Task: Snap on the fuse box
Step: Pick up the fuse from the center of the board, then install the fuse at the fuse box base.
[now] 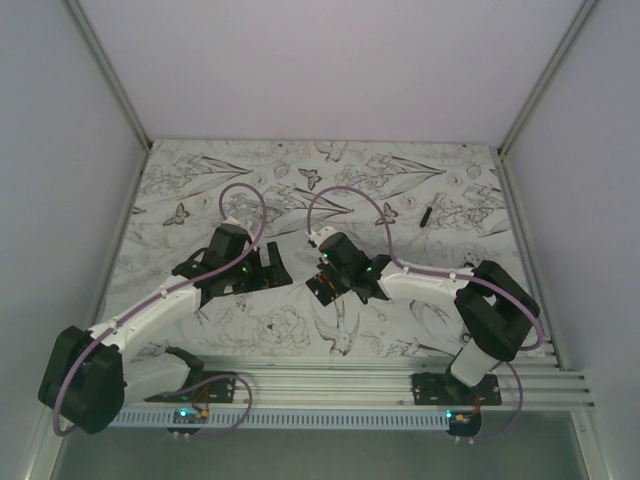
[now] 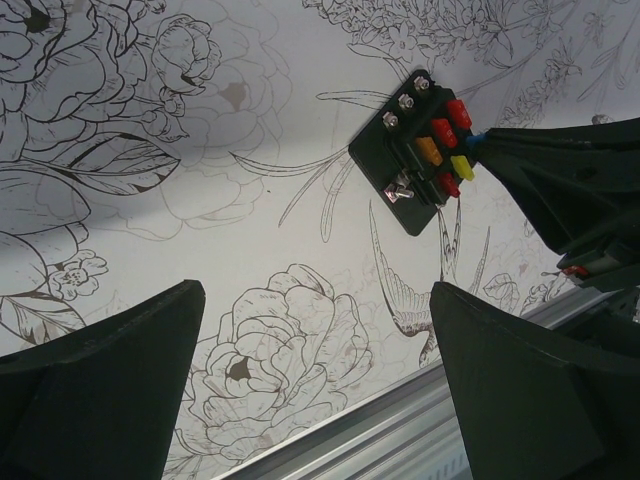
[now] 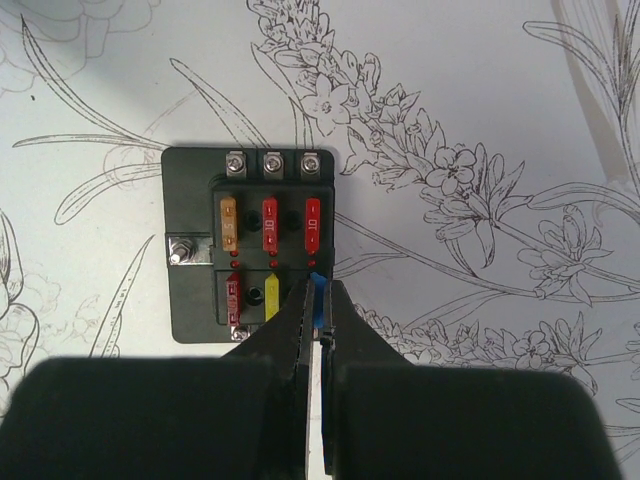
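The fuse box (image 3: 190,200) is a black square lying flat on the flower-print cloth, with one orange, three red and one yellow fuse in its face. My right gripper (image 3: 320,290) is shut on a small blue fuse (image 3: 319,298) at the box's near right slot. The left wrist view shows the box (image 2: 395,150) at the upper right, with the right gripper (image 2: 482,147) against its edge. My left gripper (image 2: 315,295) hangs open over bare cloth left of the box, nothing between its fingers. From above, the box (image 1: 320,289) sits under the right gripper (image 1: 330,268).
A short thin black bar (image 1: 427,214) lies on the cloth at the back right. An aluminium rail (image 1: 350,375) runs along the near edge, below the left gripper (image 1: 235,280). White walls close in the left, right and back sides.
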Available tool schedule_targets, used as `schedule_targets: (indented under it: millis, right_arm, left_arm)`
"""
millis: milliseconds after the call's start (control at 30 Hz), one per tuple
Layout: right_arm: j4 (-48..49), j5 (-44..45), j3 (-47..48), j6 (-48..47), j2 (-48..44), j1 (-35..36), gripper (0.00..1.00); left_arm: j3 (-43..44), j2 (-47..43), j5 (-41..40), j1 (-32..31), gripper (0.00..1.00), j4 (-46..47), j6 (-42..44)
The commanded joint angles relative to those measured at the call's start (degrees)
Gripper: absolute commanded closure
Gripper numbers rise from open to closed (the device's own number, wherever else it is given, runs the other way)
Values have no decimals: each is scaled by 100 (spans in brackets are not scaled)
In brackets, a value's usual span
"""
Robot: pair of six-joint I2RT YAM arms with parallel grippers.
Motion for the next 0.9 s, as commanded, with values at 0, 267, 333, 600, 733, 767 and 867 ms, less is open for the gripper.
schedule_targets:
  millis: [0,267,333,600,733,767,867]
  right_arm:
    - [-39,451,207,-10,180,172,100]
    - [-192,712,132,16,400,314,100]
    - [-260,778,123,25,447,380,100]
    - [-307,1077,-323,222,260,525,100]
    - [-228,1067,-546,374,111,525,100]
    - [-210,1099,-581,418,91,525,100]
    - [-152,1202,-597,567,104,525,100]
  left_arm:
    - [-21,11,81,36,0,-143,-50]
    - [-21,31,90,32,0,-141,-70]
    - [-30,27,74,36,0,-148,-81]
    - [-41,37,39,45,1,-148,-153]
    - [-48,39,34,45,0,-141,-199]
    - [-54,33,36,44,0,-145,-214]
    - [-65,35,34,45,0,-148,-249]
